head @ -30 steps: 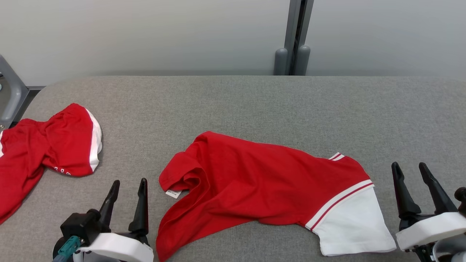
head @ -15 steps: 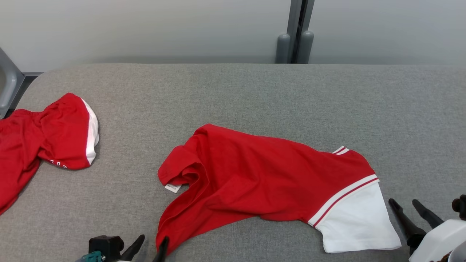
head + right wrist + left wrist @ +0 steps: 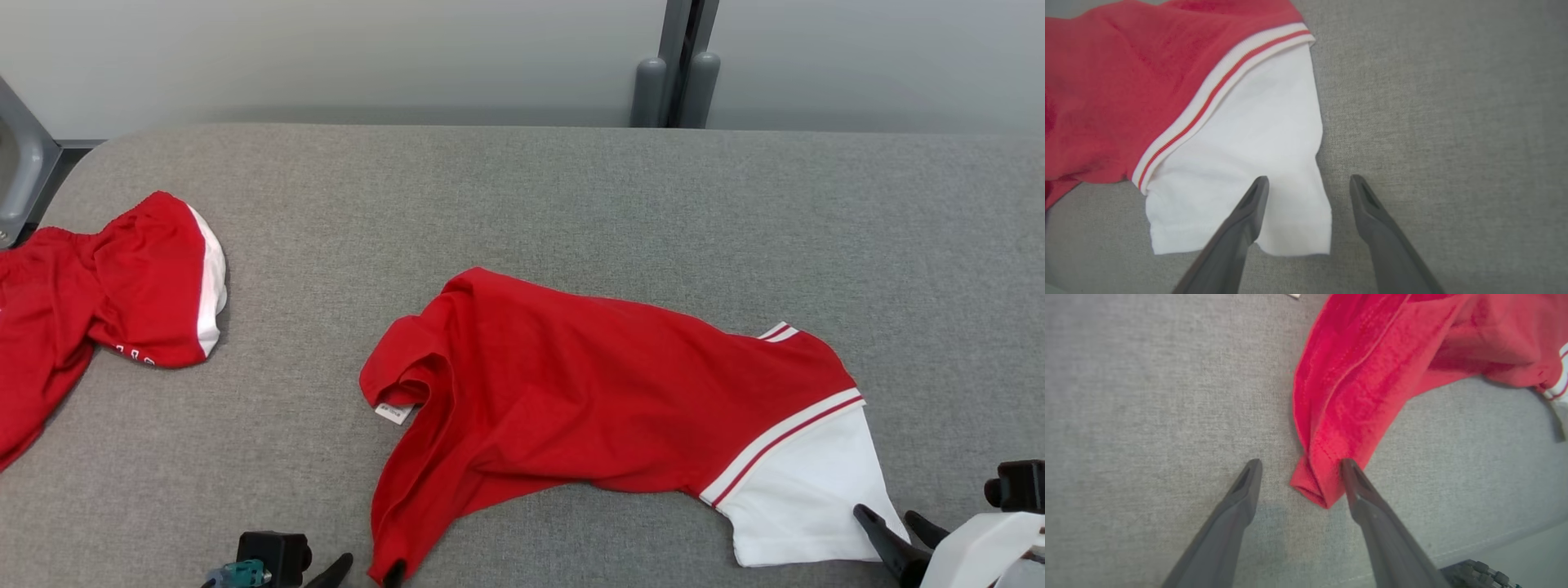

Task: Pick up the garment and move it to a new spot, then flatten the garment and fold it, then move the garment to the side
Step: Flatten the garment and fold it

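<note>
Red garment (image 3: 588,392) lying crosswise, white sleeve (image 3: 816,482) rightward, left hand (image 3: 1300,461) and right hand (image 3: 1309,177) spread wide, empty

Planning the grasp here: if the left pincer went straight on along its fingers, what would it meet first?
The left pincer would likely first meet the garment: its red corner lies between the open fingers. How high they hang above it is unclear.
</note>
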